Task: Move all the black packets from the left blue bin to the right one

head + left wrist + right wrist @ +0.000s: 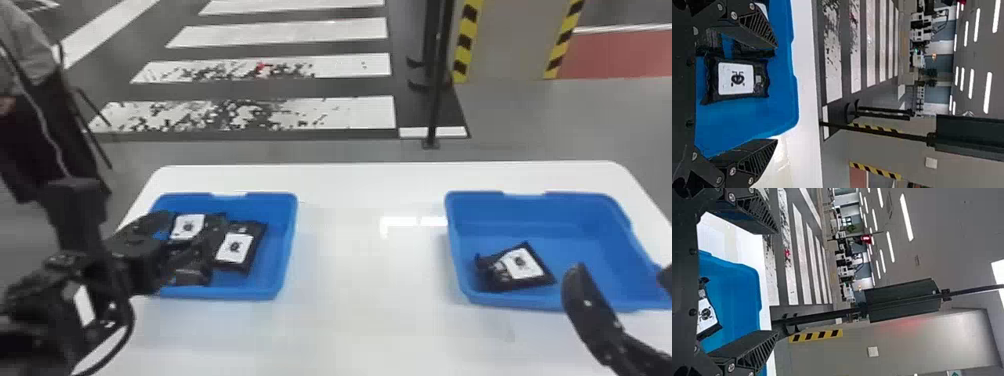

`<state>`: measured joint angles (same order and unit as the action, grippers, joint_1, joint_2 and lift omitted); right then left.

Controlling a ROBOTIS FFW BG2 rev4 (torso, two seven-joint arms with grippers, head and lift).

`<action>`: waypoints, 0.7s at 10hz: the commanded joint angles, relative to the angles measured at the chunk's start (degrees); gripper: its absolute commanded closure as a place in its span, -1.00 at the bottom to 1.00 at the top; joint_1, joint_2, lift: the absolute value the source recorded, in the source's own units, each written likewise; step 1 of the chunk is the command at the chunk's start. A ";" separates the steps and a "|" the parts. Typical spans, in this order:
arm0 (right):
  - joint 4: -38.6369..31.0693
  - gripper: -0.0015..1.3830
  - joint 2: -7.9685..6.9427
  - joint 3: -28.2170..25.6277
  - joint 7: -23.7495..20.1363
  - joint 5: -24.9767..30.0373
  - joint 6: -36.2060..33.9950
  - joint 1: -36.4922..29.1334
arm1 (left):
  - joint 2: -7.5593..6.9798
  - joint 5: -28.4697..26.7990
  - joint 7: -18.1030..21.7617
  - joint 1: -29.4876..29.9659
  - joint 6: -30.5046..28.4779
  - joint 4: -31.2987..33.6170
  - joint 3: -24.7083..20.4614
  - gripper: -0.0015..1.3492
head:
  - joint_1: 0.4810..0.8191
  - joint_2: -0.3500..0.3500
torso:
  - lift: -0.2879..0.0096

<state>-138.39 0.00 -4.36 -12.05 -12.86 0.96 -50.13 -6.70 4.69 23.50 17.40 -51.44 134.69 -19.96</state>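
My left gripper [192, 250] is over the left blue bin [289, 240], close above the black packets. One white-labelled packet [235, 248] lies in the bin's right part, another packet [188, 226] further left. In the left wrist view the left gripper [777, 92] is open, a packet [736, 79] lying beyond the space between its fingers. The right gripper [620, 295] stands at the near right of the right blue bin [452, 240], which holds a black packet [522, 264]. In the right wrist view that gripper [777, 280] is open and holds nothing; the packet [707, 315] is ahead of it, lower down.
Both bins stand on a white table [370, 275], with a wide stretch of tabletop between them. Past the table's far edge are a black post [436, 100] and a pillar [515, 40] with striped edges.
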 commanded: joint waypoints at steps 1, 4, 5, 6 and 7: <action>0.37 -0.82 -0.05 0.70 0.01 -0.27 -0.25 0.35 | -0.60 -4.00 -0.03 -7.14 -4.53 -6.94 0.53 -0.69 | 0.27 0.45 | -0.01; 0.65 -0.82 -0.05 1.05 -0.08 -0.73 -0.82 0.49 | -5.35 -3.66 -0.03 -18.25 -10.72 -22.41 8.88 -0.69 | 0.27 0.54 | -0.01; 0.79 -0.82 -0.05 1.16 -0.08 -0.85 -0.96 0.63 | -5.78 -3.89 -0.03 -20.50 -12.40 -26.06 10.25 -0.69 | 0.27 0.47 | -0.01; 0.93 -0.82 -0.05 1.50 -0.26 -1.07 -1.38 0.91 | -5.35 -5.15 -0.03 -21.48 -13.53 -27.89 10.13 -0.69 | 0.27 0.43 | -0.01; 1.07 -0.82 -0.05 1.50 -0.35 -1.19 -1.52 0.91 | -4.82 -7.55 -0.03 -22.19 -15.07 -28.73 9.79 -0.69 | 0.27 0.44 | -0.01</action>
<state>-137.38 0.00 -2.90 -12.41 -13.96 -0.39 -49.25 -11.84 -1.47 23.47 -4.27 -65.56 106.64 -10.00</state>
